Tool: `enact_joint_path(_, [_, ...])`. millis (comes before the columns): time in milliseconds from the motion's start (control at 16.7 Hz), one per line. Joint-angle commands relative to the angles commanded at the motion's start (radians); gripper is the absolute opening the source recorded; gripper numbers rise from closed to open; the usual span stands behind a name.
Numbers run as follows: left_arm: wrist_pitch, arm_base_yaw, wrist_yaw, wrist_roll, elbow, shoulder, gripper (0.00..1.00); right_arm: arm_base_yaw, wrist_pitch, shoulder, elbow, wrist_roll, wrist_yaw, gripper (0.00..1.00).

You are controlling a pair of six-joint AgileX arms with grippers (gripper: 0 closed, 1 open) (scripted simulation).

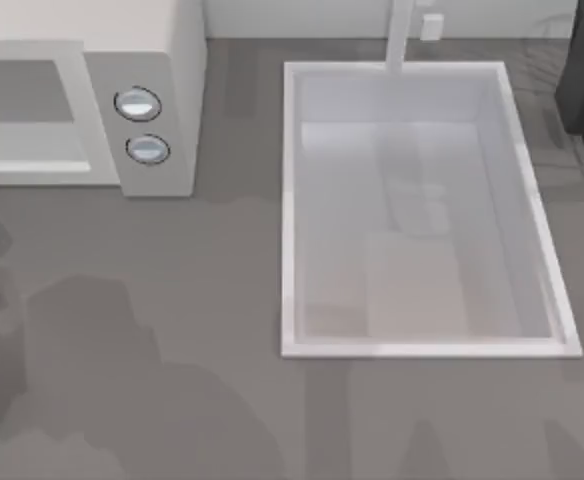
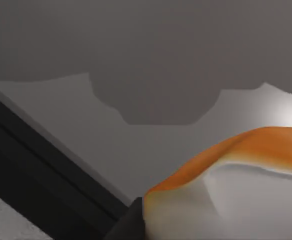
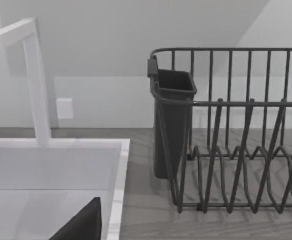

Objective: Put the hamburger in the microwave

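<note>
A grey wood-grain counter [image 1: 172, 330] spreads across the scene, with soft shadows lying over its near left part. A white rectangular sink basin [image 1: 290, 210] is sunk into it right of centre, a white faucet [image 3: 33, 75] rising at its far rim before a pale wall [image 3: 136, 30]. A dark wire dish rack [image 3: 236, 130] with a cutlery cup [image 3: 172, 120] stands at the far right.

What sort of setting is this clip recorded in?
Most likely a simulated kitchen counter: a microwave at the top view's left, a white sink with faucet, and a dark wire dish rack beside it.
</note>
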Motion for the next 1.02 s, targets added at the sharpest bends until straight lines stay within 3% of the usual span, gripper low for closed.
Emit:
enact_joint_path(240, [0.316,-0.022,0.042,-0.186,-0.030,0.085,0.00,0.000,0.000,0.000,0.000,0.000,0.000,1.00])
enact_joint_path(780, [1.296,-0.104,0.165,-0.738,-0.158,0.298,0.00,0.000,0.000,0.000,0.000,0.000,0.000,1.00])
enact_joint_path(1020, [1.612,-0.131,0.206,-0.956,-0.220,0.366,0.00,0.000,0.000,0.000,0.000,0.000,0.000,1.00])
